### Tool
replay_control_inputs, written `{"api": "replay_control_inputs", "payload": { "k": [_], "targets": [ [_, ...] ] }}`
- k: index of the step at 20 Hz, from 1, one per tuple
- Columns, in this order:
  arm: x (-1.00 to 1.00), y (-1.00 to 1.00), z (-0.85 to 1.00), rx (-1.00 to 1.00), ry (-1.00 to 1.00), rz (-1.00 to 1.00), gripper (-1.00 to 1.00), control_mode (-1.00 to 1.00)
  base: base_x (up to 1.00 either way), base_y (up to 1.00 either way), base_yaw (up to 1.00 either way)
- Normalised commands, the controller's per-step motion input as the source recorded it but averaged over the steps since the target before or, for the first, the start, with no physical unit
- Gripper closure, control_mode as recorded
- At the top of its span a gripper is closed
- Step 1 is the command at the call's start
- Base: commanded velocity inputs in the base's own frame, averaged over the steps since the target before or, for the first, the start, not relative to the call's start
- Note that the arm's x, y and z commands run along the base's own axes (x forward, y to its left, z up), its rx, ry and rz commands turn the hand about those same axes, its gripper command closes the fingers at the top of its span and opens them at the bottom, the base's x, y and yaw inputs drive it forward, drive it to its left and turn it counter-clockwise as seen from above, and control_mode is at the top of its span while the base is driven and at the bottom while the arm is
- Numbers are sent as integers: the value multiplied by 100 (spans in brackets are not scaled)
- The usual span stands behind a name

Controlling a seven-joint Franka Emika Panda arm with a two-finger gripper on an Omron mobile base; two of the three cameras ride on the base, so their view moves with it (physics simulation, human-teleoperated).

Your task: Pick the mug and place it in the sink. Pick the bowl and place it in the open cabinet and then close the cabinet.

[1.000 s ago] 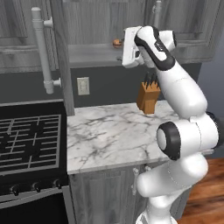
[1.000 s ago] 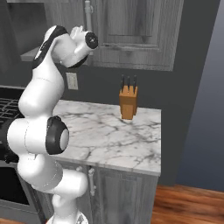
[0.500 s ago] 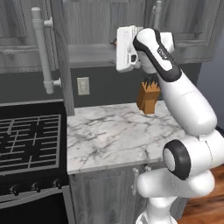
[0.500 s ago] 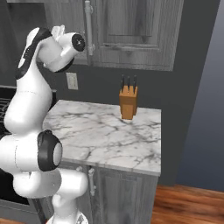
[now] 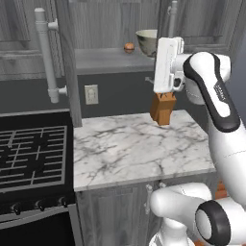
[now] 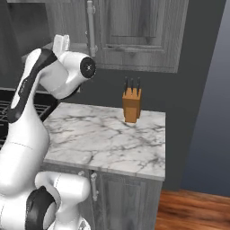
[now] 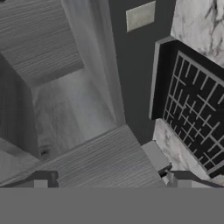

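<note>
The bowl, olive-grey outside and pale inside, stands on the shelf of the open wall cabinet, next to a small orange item. The cabinet's left door stands swung out edge-on, its bar handle facing left. My gripper hovers in front of the shelf, just right of and below the bowl, apart from it. In the hand view the gripper is open, its fingertips wide apart with nothing between them, looking past the cabinet door at the wall outlet, counter and stove. The mug and sink are out of view.
A wooden knife block stands at the back of the marble counter, partly behind my hand in the left base view. A black stove lies to the left. A wall outlet sits under the cabinet. The right cabinet door is closed.
My hand has drawn back to the right and slightly down from the cabinet opening, uncovering the bowl on the shelf. The base views have not shifted.
</note>
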Motion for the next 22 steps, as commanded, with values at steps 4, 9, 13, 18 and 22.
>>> {"api": "replay_control_inputs", "payload": {
  "k": [4,9,13,18,22],
  "targets": [
    [-98,19,4,-1,0,0,-100,-100,0,0,0],
    [-94,59,5,-16,0,0,-100,-100,0,0,0],
    [-100,40,9,-17,-10,0,-100,-100,0,0,0],
    [-100,46,6,-20,-15,0,-100,-100,0,0,0],
    [-99,52,3,-24,-16,0,-100,-100,0,0,0]
  ]
}}
